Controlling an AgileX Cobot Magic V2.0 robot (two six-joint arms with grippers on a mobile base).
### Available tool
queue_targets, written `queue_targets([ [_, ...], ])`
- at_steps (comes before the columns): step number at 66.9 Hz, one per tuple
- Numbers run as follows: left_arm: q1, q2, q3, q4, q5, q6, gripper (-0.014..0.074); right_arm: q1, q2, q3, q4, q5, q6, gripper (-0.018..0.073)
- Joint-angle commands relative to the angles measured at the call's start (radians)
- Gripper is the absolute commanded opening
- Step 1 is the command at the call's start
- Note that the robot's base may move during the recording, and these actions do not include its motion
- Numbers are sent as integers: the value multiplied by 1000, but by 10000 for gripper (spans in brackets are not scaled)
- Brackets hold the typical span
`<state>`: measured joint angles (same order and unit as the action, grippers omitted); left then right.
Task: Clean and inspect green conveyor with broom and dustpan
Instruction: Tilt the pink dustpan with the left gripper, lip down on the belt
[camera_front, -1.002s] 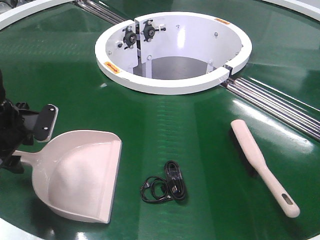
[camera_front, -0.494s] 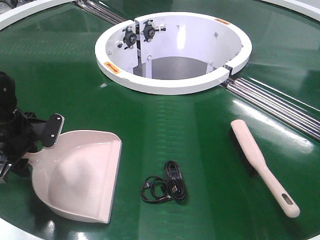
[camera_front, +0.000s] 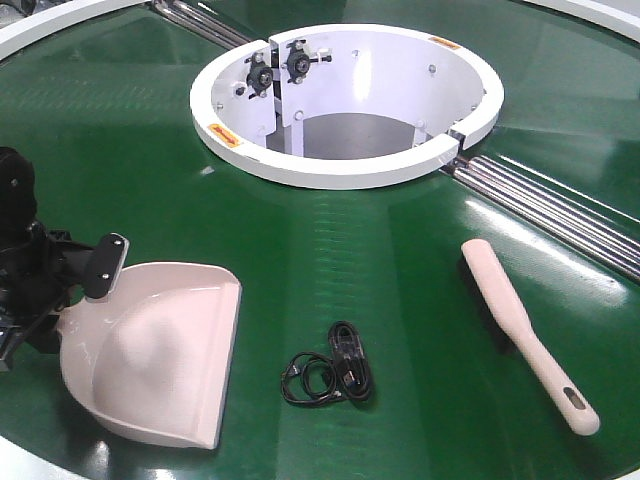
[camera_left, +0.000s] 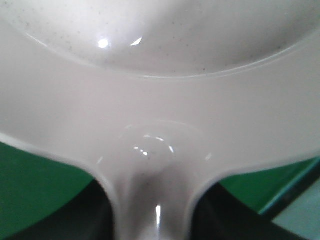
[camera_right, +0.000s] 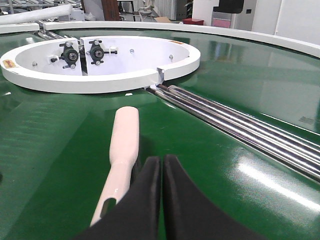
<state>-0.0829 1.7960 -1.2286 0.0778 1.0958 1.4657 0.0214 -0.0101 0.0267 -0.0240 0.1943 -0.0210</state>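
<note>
The pale beige-pink dustpan (camera_front: 160, 350) lies on the green conveyor (camera_front: 400, 250) at the front left. My left gripper (camera_front: 70, 292) is shut on the dustpan's handle. In the left wrist view the handle neck (camera_left: 152, 200) runs between the two dark fingers (camera_left: 75, 217), and the pan (camera_left: 160, 100) fills the frame. The beige broom (camera_front: 520, 330) lies flat at the right. My right gripper (camera_right: 162, 165) is shut with nothing in it, hovering just right of the broom (camera_right: 122, 145) handle's slotted end. It does not show in the front view.
A coiled black cable (camera_front: 330, 375) lies on the belt between the dustpan and the broom. The white ring housing (camera_front: 345, 170) stands behind them. Steel rollers (camera_front: 550, 210) cross the belt at the right, also seen as rollers (camera_right: 240, 125) ahead of the right gripper.
My left gripper slid in over the dustpan's handle and closed on it. The pan shifted slightly left. The broom and the cable stayed put.
</note>
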Motion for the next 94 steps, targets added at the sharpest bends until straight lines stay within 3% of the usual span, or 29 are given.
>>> queue_targets([
  [1, -4, -70, -28, -4, 18, -22, -8, -4, -18, 22, -7, -74, -3, -9],
  [16, -7, -110, -28, -22, 14, -57, -8, -4, -18, 22, -7, -74, -3, -9],
  [33, -89, -117, -28, -14, -27, -87, -8, -4, -18, 22, -7, -74, -3, -9],
  [41, -136, -111, -28, 61, -66, -160, -8, -4, -18, 22, -7, -74, -3, -9],
  [51, -171, -88, -28, 175, -32, -224, -8, -4, -18, 22, -7, -74, -3, -9],
  [68, -183, -77, -28, 95, -26, -210, -8, -4, -18, 22, -7, -74, -3, -9],
  [94, -183, -77, -28, 94, 20, -209, -8, -4, -18, 22, -7, -74, -3, -9],
])
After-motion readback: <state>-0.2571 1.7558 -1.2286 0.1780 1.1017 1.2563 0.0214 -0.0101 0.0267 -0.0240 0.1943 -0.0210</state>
